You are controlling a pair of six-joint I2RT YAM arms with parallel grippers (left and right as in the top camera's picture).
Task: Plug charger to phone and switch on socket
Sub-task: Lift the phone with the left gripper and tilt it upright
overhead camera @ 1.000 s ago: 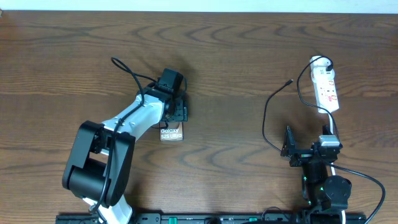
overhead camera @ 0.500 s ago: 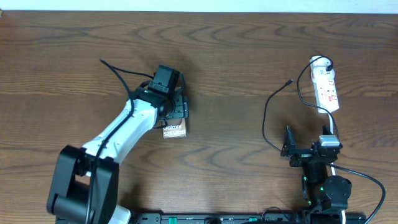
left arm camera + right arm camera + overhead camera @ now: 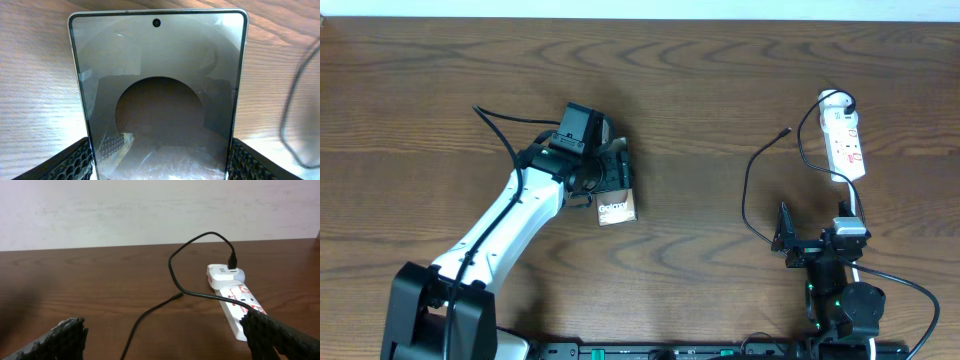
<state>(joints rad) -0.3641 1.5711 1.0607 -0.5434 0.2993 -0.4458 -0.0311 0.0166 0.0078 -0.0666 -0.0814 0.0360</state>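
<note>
1. Overhead: the left gripper [image 3: 608, 178] clamps the phone [image 3: 617, 211] left of centre, its long axis slanting near-right. The right gripper [image 3: 786, 240] gapes.
2. Left wrist: the phone runs lengthwise between the pads [image 3: 75, 160], lens hole far.
3. Right wrist: jaws wide apart. The charger [image 3: 200, 292] is plugged into the far end of the socket [image 3: 235, 302], tip free to the left.

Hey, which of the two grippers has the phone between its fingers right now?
The left gripper: the phone is clamped between its fingers. The right gripper stands open and empty, near the socket.
</note>
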